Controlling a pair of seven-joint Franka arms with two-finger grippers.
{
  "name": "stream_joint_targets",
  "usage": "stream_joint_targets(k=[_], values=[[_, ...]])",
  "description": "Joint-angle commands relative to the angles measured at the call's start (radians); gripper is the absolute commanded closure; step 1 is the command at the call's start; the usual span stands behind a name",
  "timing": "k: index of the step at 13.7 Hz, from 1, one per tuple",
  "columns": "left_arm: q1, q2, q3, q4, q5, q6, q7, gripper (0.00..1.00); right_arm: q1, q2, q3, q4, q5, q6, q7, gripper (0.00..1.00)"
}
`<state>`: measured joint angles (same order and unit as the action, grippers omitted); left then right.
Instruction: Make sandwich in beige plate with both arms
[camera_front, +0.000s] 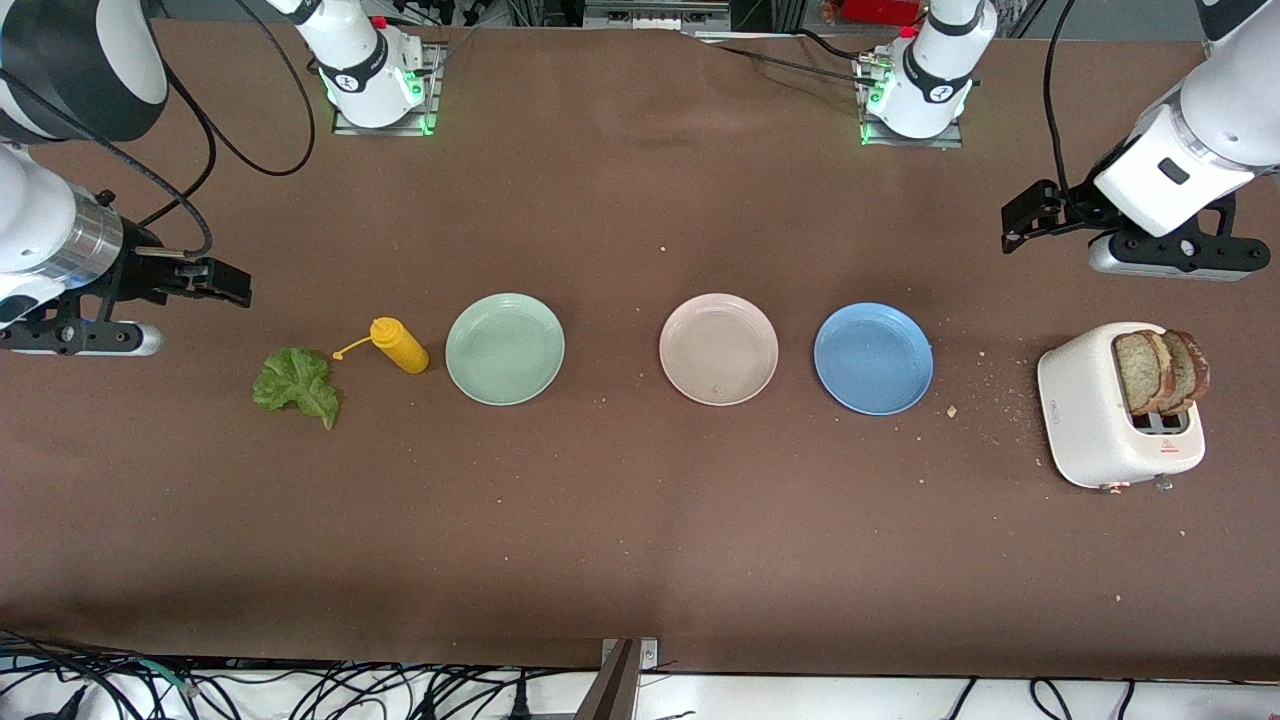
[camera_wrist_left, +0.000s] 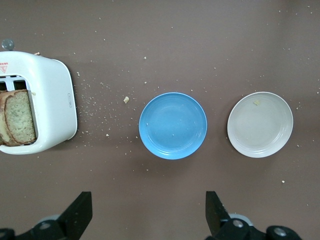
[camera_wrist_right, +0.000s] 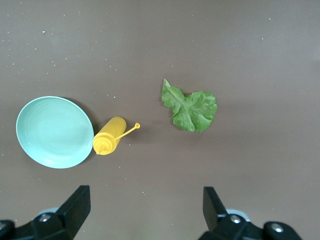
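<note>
Brown table (camera_front: 640, 520); white toaster (camera_front: 1090, 420) warning-triangle label, text unreadable.

the round pale beige plate (camera_front: 718, 349) lies bare on the brown tabletop (camera_front: 640, 540), open from above, with clear gaps to the round blue plate (camera_front: 873, 358) and the round mint-green plate (camera_front: 505, 348) beside it. the yellow squeeze bottle (camera_front: 400, 345) lies just beside the green plate, near the ruffled green lettuce leaf (camera_front: 297, 384). two brown bread slices (camera_front: 1160, 371) stand up out of the white toaster (camera_front: 1115, 415), free above. the tabletop nearer the front camera is bare.
</note>
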<state>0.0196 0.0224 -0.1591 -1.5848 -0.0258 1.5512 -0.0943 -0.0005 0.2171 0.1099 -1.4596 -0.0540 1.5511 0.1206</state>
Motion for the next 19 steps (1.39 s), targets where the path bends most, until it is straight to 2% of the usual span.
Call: stream_joint_targets(k=[1, 19], values=[[0.010, -0.018, 0.001, -0.015, -0.023, -0.006, 0.007, 0.00, -0.001, -0.008, -0.001, -0.011, -0.007, 0.010, -0.004, 0.00], [0.008, -0.006, -0.005, 0.002, -0.022, -0.020, 0.007, 0.00, -0.003, -0.008, -0.003, -0.011, -0.007, 0.010, -0.009, 0.00]])
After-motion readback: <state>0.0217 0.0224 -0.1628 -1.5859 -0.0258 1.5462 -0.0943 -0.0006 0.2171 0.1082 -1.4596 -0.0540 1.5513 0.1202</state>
